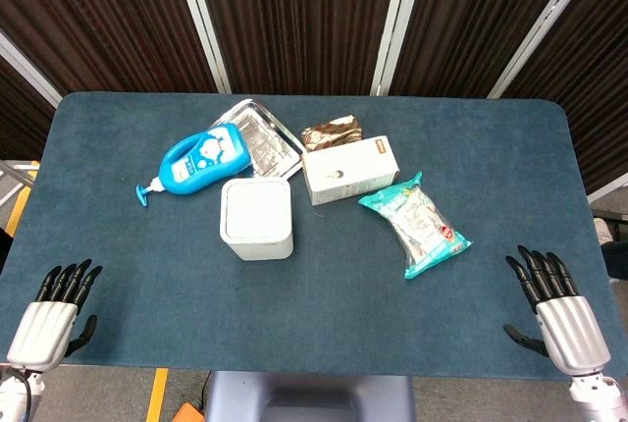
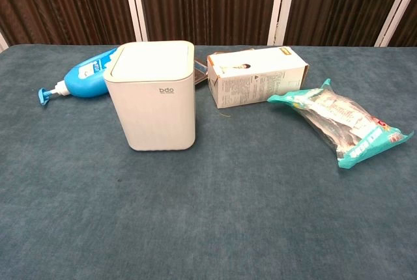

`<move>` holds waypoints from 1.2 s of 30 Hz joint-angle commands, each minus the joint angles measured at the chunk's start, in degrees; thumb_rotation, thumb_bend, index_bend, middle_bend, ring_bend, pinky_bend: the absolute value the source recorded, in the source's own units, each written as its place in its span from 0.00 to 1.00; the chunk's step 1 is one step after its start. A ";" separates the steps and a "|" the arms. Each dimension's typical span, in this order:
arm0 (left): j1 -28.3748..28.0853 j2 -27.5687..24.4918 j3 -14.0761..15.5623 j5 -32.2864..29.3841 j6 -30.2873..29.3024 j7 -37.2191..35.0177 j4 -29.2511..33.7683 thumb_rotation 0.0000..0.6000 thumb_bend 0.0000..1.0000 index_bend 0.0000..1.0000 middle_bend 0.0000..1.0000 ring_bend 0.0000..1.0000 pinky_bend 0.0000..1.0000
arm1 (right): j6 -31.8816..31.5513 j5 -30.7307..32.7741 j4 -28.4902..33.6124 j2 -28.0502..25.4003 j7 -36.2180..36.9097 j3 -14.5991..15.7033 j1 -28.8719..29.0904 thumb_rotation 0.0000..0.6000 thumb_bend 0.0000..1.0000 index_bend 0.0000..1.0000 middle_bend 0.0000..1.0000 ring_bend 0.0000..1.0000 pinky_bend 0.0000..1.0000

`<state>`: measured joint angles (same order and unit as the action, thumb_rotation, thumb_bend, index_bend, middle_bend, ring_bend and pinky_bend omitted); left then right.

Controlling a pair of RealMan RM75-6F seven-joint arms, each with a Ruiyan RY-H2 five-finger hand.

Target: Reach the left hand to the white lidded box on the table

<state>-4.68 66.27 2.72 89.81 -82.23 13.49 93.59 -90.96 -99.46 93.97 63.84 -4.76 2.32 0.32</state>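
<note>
White lidded box (image 1: 256,218): rigid smooth plastic, likely light, tippy. Your left hand (image 1: 54,312) empty, fingers spread; take sidewalls below lid.

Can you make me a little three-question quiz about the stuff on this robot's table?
1. True or false: the left hand is touching the white lidded box.
2. Which lies on its side? A) blue pump bottle B) white lidded box
3. What shiny thing sits behind the bottle?

Key: 1. False, it rests apart at the table's near edge. 2. A. 3. The metal tray.
</note>
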 commanded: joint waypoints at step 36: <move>-25.72 8.53 -14.55 -23.91 20.60 18.91 20.12 1.00 0.48 0.00 1.00 1.00 1.00 | 1.97 1.40 0.88 0.20 -1.60 -0.04 0.43 1.00 0.08 0.00 0.00 0.00 0.00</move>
<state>-28.52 73.30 -10.88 68.29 -62.42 30.31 112.41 -88.99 -98.07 94.84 64.04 -6.36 2.30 0.75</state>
